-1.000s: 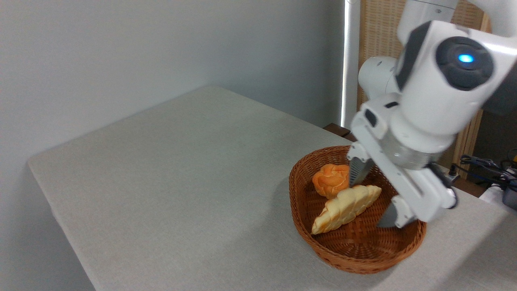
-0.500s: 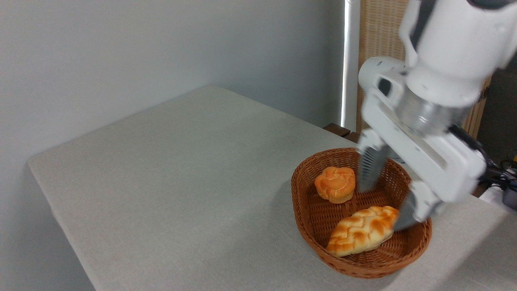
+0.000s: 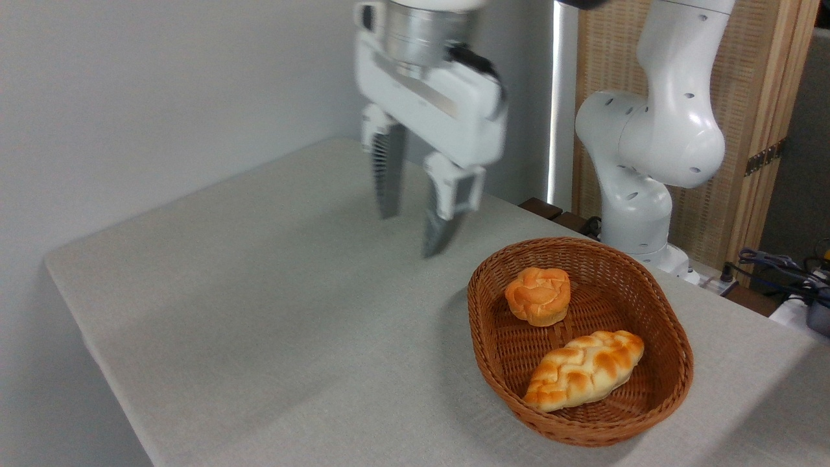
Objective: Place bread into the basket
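Bread [image 3: 585, 370] lying flat in the near half of the basket [image 3: 674, 344], lattice top up, clear of any grip. Beside it toward the far end, apart from it, a round orange bun [image 3: 538, 295]. Basket resting on the grey counter [image 3: 272, 305]. Tool [image 3: 412, 228] hanging above the counter, left of the basket, fingers spread and empty, blurred.

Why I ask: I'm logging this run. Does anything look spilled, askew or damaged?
Nothing stands out. The bread lies flat inside the basket beside the orange bun, both intact. The gripper hangs open over the table.
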Robot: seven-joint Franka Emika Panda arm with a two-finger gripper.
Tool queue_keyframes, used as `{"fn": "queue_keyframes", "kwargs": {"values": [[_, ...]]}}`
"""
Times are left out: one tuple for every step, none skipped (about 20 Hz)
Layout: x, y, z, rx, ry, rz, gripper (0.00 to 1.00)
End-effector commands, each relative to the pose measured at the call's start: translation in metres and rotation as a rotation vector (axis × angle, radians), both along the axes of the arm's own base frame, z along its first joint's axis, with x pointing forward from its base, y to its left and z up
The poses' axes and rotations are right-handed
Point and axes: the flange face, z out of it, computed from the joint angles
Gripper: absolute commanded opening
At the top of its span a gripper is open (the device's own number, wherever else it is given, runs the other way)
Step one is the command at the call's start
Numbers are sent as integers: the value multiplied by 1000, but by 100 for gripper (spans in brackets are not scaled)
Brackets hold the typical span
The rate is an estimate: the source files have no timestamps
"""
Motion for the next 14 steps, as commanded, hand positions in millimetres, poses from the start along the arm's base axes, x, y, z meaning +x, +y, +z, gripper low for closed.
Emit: {"fn": "queue_keyframes", "kwargs": {"values": [[63,-24,17,35,26,117,100],[70,-27,20,39,40,116,100],[74,-30,21,43,53,111,100],[76,-37,21,48,68,106,100],[77,-49,20,53,85,121,100],[77,-58,18,62,94,152,100],[78,-64,15,85,98,159,100],[79,-65,11,116,106,155,100],[77,-70,12,141,110,140,100],[77,-70,10,158,115,138,100],[77,-70,10,154,116,144,100],[77,-69,11,148,116,147,100],[78,-66,11,148,114,147,100],[78,-62,11,144,115,150,100]]}}
